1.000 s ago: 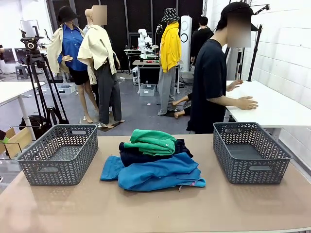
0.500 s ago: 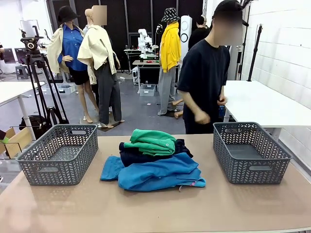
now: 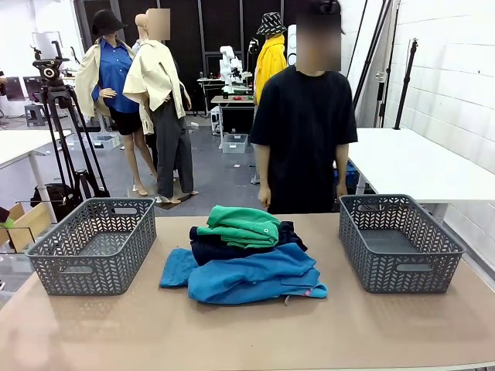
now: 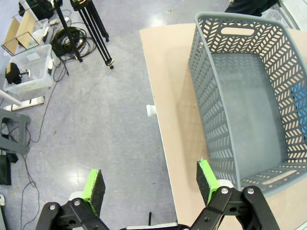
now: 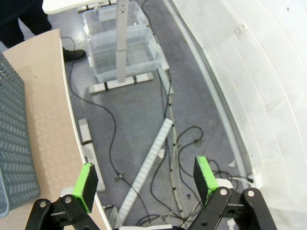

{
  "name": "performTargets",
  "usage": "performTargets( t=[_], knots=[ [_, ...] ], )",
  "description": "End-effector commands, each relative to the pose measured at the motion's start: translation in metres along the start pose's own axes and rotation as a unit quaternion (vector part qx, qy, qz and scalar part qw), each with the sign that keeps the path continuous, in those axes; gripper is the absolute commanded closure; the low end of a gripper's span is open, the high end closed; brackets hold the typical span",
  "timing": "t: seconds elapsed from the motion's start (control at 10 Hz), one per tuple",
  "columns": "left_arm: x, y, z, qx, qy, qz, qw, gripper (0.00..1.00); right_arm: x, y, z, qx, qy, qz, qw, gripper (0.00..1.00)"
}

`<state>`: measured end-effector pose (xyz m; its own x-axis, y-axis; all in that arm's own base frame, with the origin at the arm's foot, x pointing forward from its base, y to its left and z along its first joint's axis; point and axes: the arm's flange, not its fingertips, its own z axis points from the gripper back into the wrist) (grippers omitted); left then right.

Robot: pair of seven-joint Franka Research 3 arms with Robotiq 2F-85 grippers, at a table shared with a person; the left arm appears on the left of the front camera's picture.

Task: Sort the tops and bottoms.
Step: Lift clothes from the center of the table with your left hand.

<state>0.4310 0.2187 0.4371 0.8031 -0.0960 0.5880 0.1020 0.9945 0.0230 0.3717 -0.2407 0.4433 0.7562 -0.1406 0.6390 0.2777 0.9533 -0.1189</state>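
**A:** What were the fingers of the left gripper [image 4: 149, 183] doing?

**B:** They stood spread wide, released, with nothing between the green pads [image 4: 94, 186]. Ahead of the gap lay bare floor [image 4: 96, 105] and the edge of the table [image 4: 175, 120]. An empty grey basket [image 4: 211, 110] sat just past the finger on the picture's right. A bit of blue cloth showed through its far wall.

**A:** And the right gripper [image 5: 145, 177]?

**B:** It was released too, with the fingers apart and gripping nothing. Between them lay floor and loose cables [image 5: 165, 143]. The table and the wall of a second grey basket [image 5: 12, 143] lay out beyond the finger on the picture's left.

**A:** Where were the clothes?

**B:** They were well apart from both pairs of fingers, piled in the middle of the table between the two baskets. The green top [image 3: 244, 222] lay folded on the navy shirt [image 3: 220, 249]. The blue bottoms [image 3: 255, 272] lay in front, touching the shirt, with a pink tag [image 3: 308, 293] at their near right corner.

**A:** Was anyone near?

**B:** A person [image 3: 302, 139] in a black T-shirt stood at the far side of the table, behind the pile, with arms hanging down.
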Motion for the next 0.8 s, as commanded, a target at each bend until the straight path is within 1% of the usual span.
performTargets(
  t=[0.0, 0.7],
  knots=[
    [0.0008, -0.0005, 0.0024, 0.011, 0.003, 0.001, 1.0, 0.0, -0.0012, -0.0018, 0.0005, 0.001, 0.004, 0.001, 1.0, 0.0],
    [0.0008, -0.0005, 0.0024, 0.011, 0.003, 0.001, 1.0, 0.0, -0.0012, -0.0018, 0.0005, 0.001, 0.004, 0.001, 1.0, 0.0]
  ],
)
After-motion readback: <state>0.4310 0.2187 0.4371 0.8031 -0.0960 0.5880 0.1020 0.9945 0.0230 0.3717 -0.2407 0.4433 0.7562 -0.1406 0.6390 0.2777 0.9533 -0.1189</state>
